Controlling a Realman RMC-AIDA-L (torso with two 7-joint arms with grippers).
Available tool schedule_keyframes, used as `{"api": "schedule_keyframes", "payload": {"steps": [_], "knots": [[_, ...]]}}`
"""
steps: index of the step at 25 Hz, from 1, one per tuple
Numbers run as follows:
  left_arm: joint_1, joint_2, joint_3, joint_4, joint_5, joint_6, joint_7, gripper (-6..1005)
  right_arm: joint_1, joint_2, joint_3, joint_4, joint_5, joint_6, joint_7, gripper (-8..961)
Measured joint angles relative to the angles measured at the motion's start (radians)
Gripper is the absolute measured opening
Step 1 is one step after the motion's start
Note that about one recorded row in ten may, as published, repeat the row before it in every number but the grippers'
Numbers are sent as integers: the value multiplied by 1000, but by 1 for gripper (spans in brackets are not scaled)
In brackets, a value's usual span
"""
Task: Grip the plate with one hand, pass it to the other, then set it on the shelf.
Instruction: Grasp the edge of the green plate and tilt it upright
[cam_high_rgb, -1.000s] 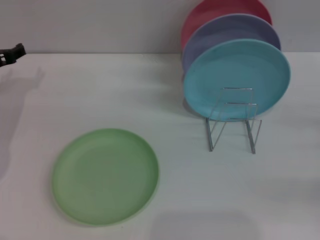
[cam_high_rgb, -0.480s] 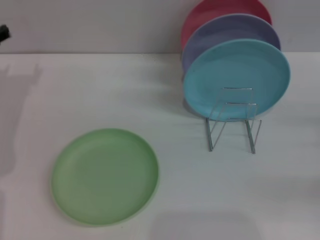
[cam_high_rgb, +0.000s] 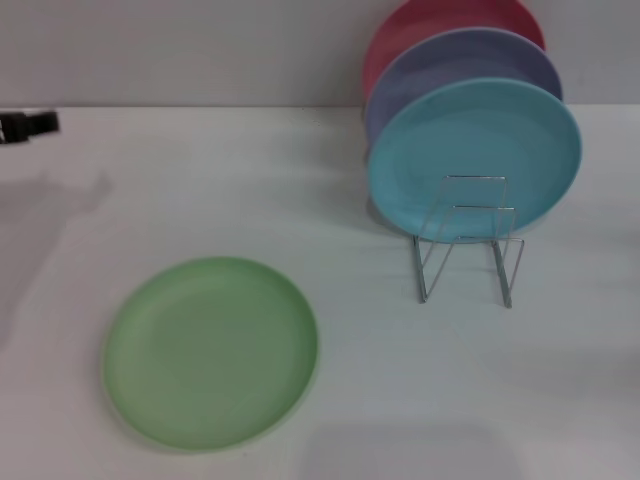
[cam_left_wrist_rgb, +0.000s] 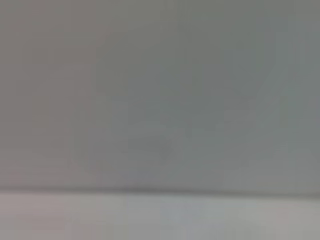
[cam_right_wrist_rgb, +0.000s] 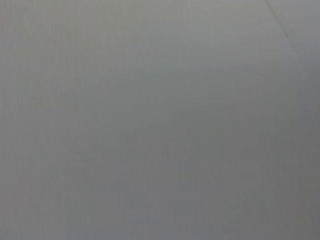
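Note:
The light green plate (cam_high_rgb: 211, 350) lies flat on the white table (cam_high_rgb: 300, 200) at the front left in the head view. The silvery wire rack (cam_high_rgb: 468, 245) stands at the right with its front slots free. The tip of my left gripper (cam_high_rgb: 30, 125) shows at the far left edge, well behind and to the left of the green plate, apart from it. My right gripper is out of view. Both wrist views show only plain grey surface.
A turquoise plate (cam_high_rgb: 470, 160), a lavender plate (cam_high_rgb: 450, 60) and a pink plate (cam_high_rgb: 440, 20) stand upright one behind another in the rack's back slots. The table's back edge meets a grey wall (cam_high_rgb: 200, 50).
The left gripper's tip drew back up toward the left edge, then came in again a little lower and farther right. The green plate and rack have not moved.

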Motion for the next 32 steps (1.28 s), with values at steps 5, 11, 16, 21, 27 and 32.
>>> {"api": "schedule_keyframes", "payload": {"steps": [5,11,16,21,27,32], "knots": [[23,0,0,-98,30,-222,-69,845,3,-1,-4,1,0,2,0,631],[34,-3,19,-181,111,-441,-158,844,20,-8,-8,-1,0,38,0,631],[45,-3,84,-241,131,-584,-225,846,41,-19,-2,-4,0,83,0,631],[30,-3,155,-279,155,-692,-288,846,53,-26,-1,-4,0,95,0,631],[-11,-5,221,-257,213,-743,-357,845,65,-32,-1,-4,0,96,0,631],[-36,-7,252,-212,239,-733,-389,845,67,-37,-1,-5,0,97,0,631]]}}
